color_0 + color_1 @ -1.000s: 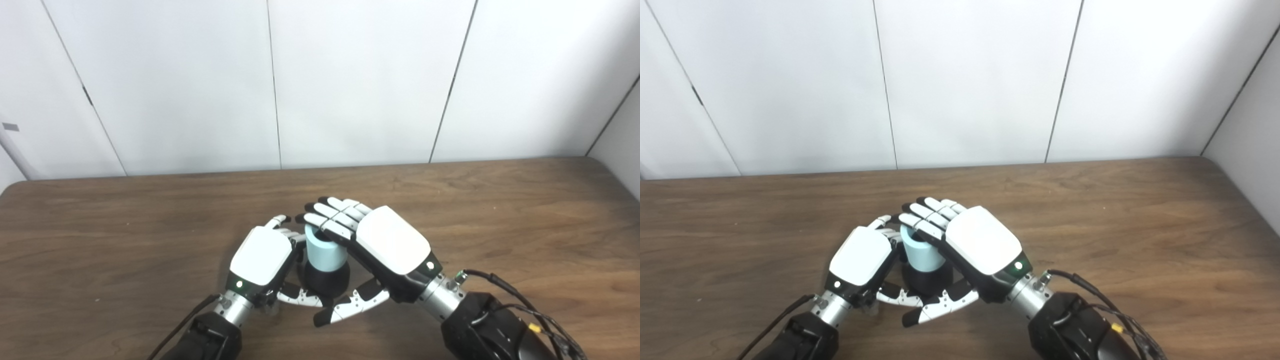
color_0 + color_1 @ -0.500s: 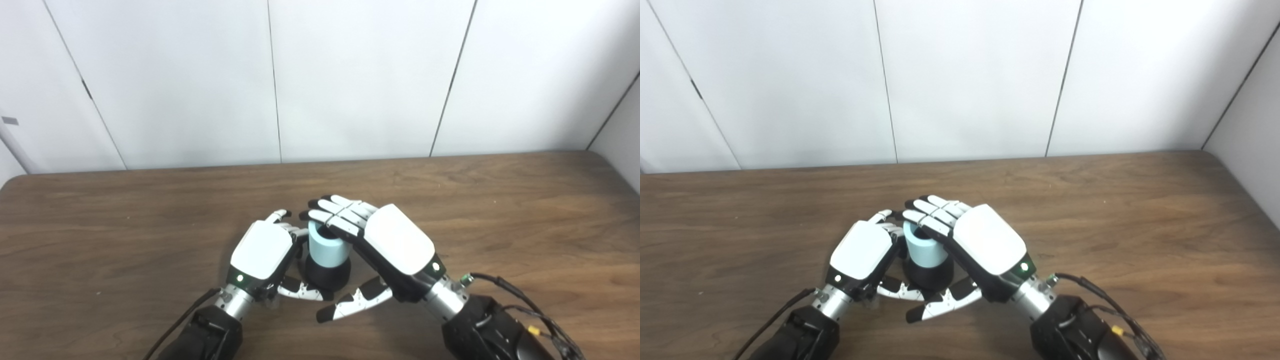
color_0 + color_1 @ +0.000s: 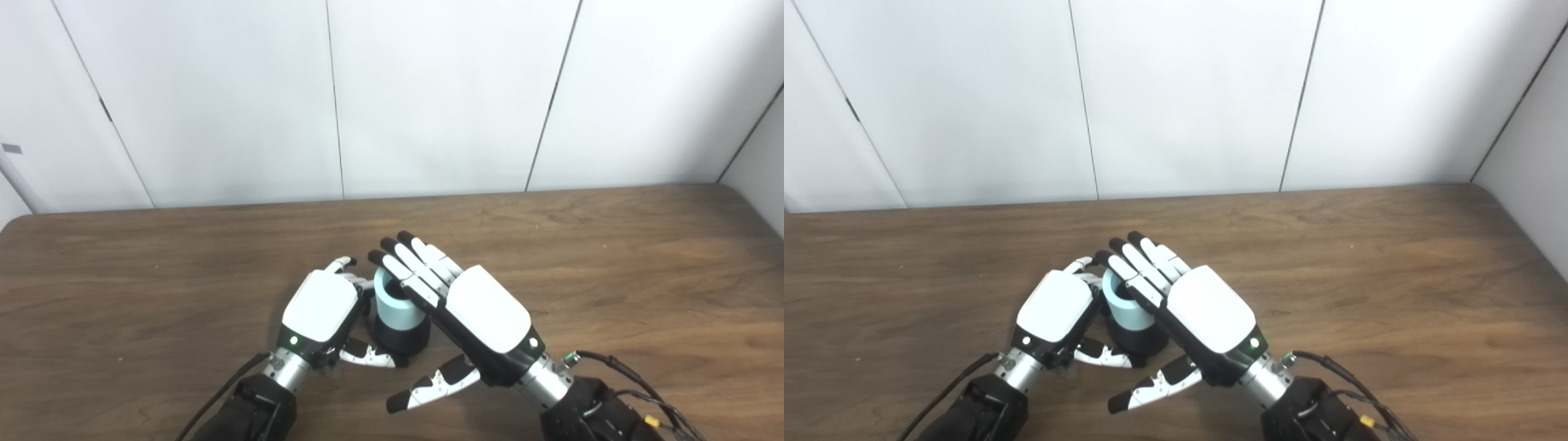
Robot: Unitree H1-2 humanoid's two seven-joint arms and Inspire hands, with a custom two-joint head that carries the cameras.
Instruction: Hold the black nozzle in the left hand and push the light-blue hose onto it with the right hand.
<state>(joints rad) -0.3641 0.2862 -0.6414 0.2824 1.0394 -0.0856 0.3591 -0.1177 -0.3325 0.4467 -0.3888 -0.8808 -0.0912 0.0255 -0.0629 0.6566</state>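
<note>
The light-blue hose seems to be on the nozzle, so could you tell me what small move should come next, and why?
Probably draw the right hand clear: its fingers are straight, gripping nothing, and the light-blue hose already stands on the black nozzle, which the left hand holds.

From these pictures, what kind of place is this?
Probably a plain lab or test room: a bare wooden table, white wall panels behind it, and only a hose on a nozzle.

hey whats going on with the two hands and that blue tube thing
The light-blue hose stands upright, seated on the black nozzle on the wooden table. The left hand is wrapped around the nozzle's left side, steadying it. The right hand is open, its fingers stretched straight over the hose's top and its thumb spread away from the nozzle, so it grips nothing.
</note>
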